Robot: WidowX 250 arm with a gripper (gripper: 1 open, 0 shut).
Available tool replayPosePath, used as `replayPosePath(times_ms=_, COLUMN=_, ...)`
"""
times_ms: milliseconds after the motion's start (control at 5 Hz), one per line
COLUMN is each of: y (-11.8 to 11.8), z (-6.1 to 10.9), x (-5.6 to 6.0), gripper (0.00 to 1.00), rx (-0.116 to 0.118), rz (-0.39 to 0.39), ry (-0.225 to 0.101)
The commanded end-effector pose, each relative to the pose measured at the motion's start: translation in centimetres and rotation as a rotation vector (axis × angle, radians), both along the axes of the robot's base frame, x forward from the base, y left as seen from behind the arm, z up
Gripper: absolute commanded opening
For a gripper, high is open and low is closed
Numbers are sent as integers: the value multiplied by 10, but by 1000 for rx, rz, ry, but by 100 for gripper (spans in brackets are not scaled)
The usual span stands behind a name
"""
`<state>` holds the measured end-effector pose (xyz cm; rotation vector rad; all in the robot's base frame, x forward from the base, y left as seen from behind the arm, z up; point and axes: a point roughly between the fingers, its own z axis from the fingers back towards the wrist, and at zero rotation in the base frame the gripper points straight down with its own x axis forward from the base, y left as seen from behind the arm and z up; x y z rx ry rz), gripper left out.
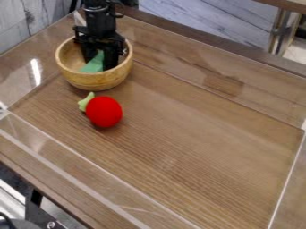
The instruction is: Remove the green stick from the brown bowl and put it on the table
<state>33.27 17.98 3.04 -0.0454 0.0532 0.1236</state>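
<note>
The brown bowl (72, 79) stands at the table's far left corner. Inside it lies the green stick (91, 65), a light-green bar leaning toward the bowl's left side. My black gripper (100, 61) reaches straight down into the bowl, its fingers on either side of the stick and shut on it. The fingers and the bowl's wall hide part of the stick. The wood-grain table (198, 134) spreads out to the right and front of the bowl.
A red strawberry-like toy (104, 111) with a green top lies on the table just in front of the bowl. Clear acrylic walls (24, 134) edge the tabletop. A grey slatted surface and a table leg (280, 36) lie beyond the far edge.
</note>
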Motion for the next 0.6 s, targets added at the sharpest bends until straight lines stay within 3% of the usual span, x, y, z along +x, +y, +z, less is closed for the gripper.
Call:
replayPosePath(times_ms=0, y=8, z=49, x=9, gripper=0, rx=35, rz=15, ry=-112)
replayPosePath(times_ms=400, y=7, z=74, x=7, gripper=0, rx=20, rz=36, ry=-152)
